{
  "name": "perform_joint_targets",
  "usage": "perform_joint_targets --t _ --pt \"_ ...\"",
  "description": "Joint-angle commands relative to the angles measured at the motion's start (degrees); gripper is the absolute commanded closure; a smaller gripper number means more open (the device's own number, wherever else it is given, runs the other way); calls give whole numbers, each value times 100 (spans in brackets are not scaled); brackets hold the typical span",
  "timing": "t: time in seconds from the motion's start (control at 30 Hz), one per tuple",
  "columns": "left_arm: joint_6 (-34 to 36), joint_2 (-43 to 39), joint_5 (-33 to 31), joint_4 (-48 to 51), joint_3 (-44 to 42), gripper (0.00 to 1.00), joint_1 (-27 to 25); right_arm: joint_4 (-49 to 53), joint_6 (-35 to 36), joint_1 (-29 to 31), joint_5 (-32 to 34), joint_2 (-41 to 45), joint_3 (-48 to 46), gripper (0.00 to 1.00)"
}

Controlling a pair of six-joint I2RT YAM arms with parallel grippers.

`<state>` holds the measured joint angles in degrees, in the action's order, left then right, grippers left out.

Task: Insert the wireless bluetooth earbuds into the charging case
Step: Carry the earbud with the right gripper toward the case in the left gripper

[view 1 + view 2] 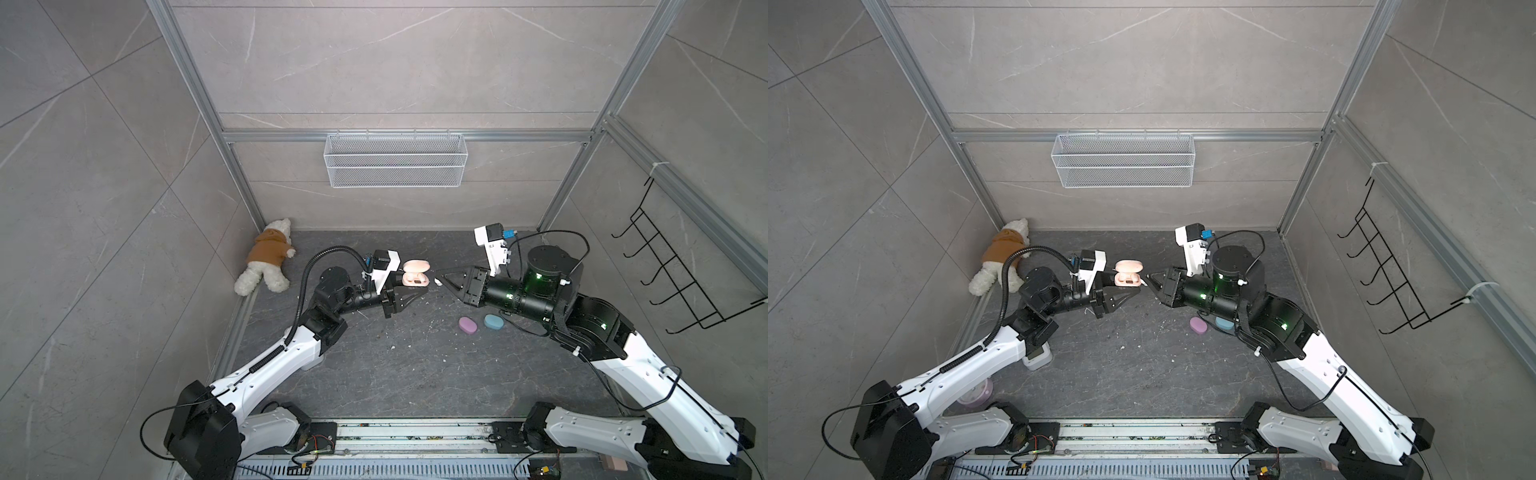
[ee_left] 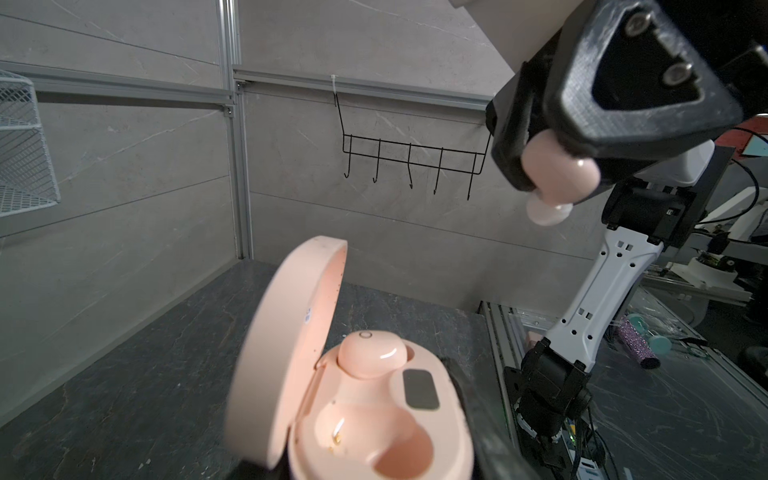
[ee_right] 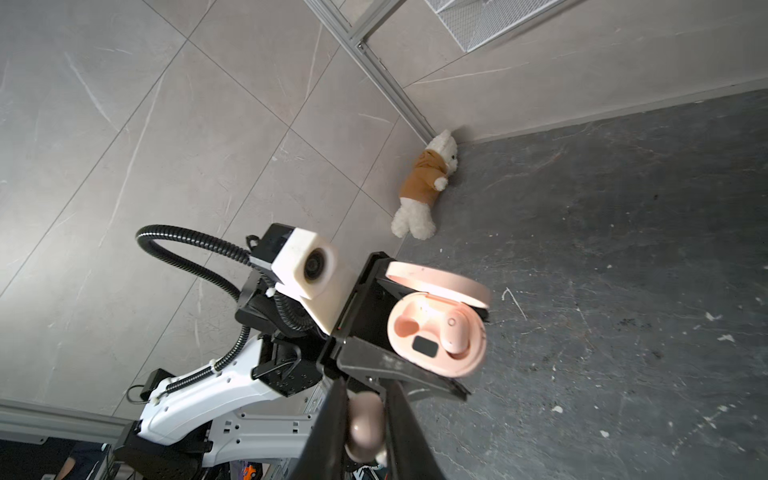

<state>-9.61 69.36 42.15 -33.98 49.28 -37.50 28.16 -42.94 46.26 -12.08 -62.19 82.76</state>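
My left gripper (image 1: 409,287) is shut on the peach charging case (image 1: 415,279), which it holds above the table with the lid up. The case also shows in a top view (image 1: 1127,279) and in both wrist views (image 2: 365,392) (image 3: 432,365). One peach earbud (image 2: 372,353) (image 3: 455,332) sits in a well; the well beside it (image 2: 361,436) is empty. My right gripper (image 1: 439,281) (image 2: 552,166) is shut on a second peach earbud (image 2: 561,174) (image 3: 365,415), just right of the case and apart from it.
Two shut oval cases, one lilac (image 1: 468,325) and one blue (image 1: 493,321), lie on the table under my right arm. A plush bear (image 1: 266,262) lies in the back left corner. A wire basket (image 1: 395,160) and a hook rack (image 1: 681,266) hang on the walls.
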Motion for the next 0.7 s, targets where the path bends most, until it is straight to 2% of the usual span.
perform_joint_targets --t 0.0,0.33,0.67 --pt "-52 67 83 -673 221 99 -123 -364 -83 0 -359 -135 -70 81" --pt "102 51 107 -466 347 99 -249 -417 -30 74 -350 -333 -84 81" --pt "171 33 173 -364 382 99 -283 -566 5 286 22 -416 -281 81"
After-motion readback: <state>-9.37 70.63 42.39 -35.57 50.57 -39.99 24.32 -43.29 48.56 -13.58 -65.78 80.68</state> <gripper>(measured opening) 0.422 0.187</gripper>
